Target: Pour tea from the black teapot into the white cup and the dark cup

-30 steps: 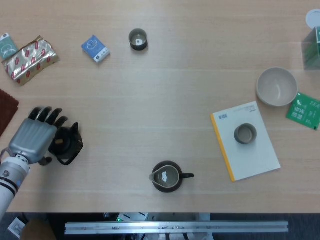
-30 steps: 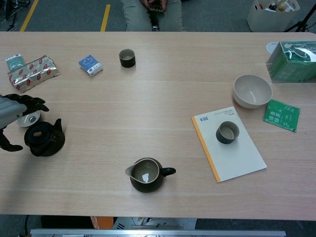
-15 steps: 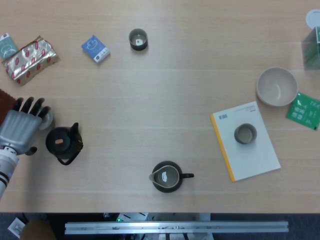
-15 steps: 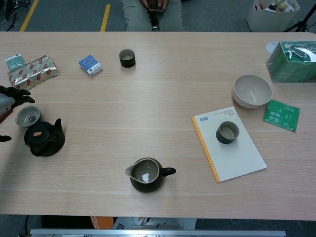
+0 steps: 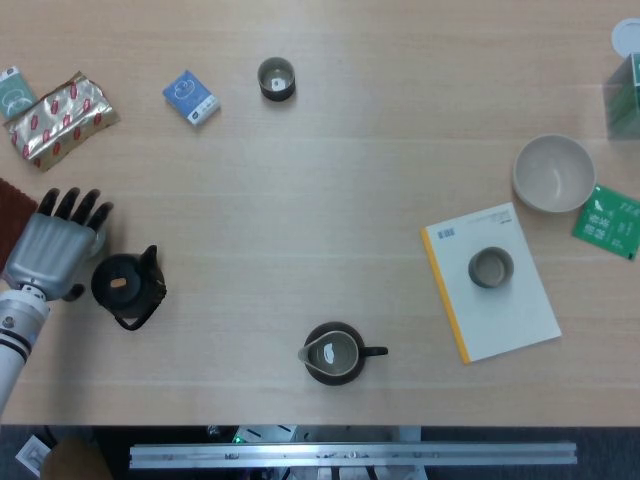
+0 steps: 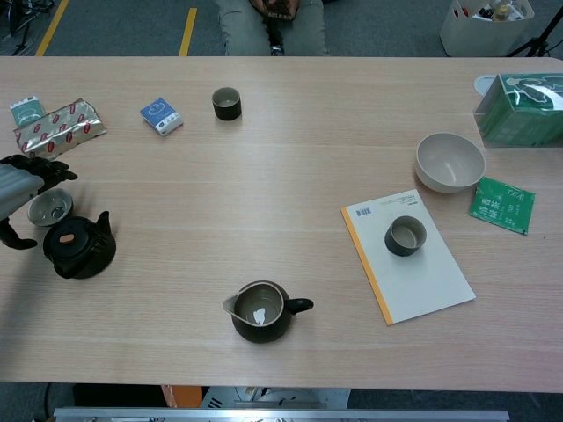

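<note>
The black teapot (image 5: 125, 285) (image 6: 79, 249) stands near the table's left edge, lid on, spout pointing right and away from the robot. Just behind it is the small white cup (image 6: 48, 208); in the head view my left hand mostly covers it. My left hand (image 5: 55, 248) (image 6: 21, 186) hovers left of the teapot with its fingers spread, holding nothing. A dark cup (image 5: 277, 78) (image 6: 227, 103) stands at the far middle of the table. A second dark cup (image 5: 490, 267) (image 6: 405, 236) rests on a white book (image 5: 510, 310). My right hand is out of both views.
A dark pitcher (image 5: 335, 352) (image 6: 261, 311) with liquid sits near the front edge. A white bowl (image 5: 553, 173), green tea packets (image 5: 607, 220) and a green box (image 6: 519, 110) are at the right. A foil packet (image 5: 60, 115) and blue packet (image 5: 190, 97) lie far left.
A second ago my left hand was at the teapot. It drew back left, and has now drifted slightly right again. The teapot stayed upright in place.
</note>
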### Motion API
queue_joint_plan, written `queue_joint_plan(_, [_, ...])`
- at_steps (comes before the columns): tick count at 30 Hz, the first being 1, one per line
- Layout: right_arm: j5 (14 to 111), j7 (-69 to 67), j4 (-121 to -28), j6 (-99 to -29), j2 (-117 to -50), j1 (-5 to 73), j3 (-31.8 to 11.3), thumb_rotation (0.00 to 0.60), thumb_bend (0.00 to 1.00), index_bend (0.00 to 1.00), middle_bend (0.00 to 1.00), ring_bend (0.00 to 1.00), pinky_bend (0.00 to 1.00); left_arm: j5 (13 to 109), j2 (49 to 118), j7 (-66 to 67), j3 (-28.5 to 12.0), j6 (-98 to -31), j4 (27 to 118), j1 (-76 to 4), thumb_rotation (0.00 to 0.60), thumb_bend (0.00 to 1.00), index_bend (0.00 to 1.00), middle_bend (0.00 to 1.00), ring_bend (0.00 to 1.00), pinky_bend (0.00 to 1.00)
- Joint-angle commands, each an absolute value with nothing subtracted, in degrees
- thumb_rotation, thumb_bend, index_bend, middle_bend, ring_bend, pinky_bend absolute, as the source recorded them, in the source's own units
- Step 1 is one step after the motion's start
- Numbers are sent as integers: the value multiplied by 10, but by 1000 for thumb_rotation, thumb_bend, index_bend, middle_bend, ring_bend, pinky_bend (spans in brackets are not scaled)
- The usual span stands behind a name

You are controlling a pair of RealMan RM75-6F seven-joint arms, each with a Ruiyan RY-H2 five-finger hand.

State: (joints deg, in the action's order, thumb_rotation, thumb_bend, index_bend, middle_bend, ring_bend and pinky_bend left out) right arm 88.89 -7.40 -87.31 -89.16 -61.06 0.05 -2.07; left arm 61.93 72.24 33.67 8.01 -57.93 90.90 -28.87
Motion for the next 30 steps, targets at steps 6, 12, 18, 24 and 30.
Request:
queue_joint_plan(6, [889,-77,-872,-893,-610,-2,-20,600,118,358,325,178,217,620,733,341,72,-572,905,-289,600,169,49,23,0,70])
queue_joint_plan(12, [887,-80,-870,-895,-611,-3,-20,600,119,358,324,178,217,626,740,339,63,-567,910,-293,600,169,49,22,0,70])
queue_joint_plan(18, [885,-83,-866,-897,-611,-7,-20,600,120,358,325,178,216,627,749,341,55,-559,912,-300,600,169,49,22,0,70])
queue_joint_plan(24, [881,-87,-862,-899,-612,-10,-21,600,119,358,325,178,217,630,757,342,47,-553,918,-308,600,169,49,22,0,70])
queue_joint_plan(30, [878,-91,-858,-899,-614,-13,-21,600,120,358,325,178,217,639,765,339,42,-551,924,-314,600,169,49,22,0,70])
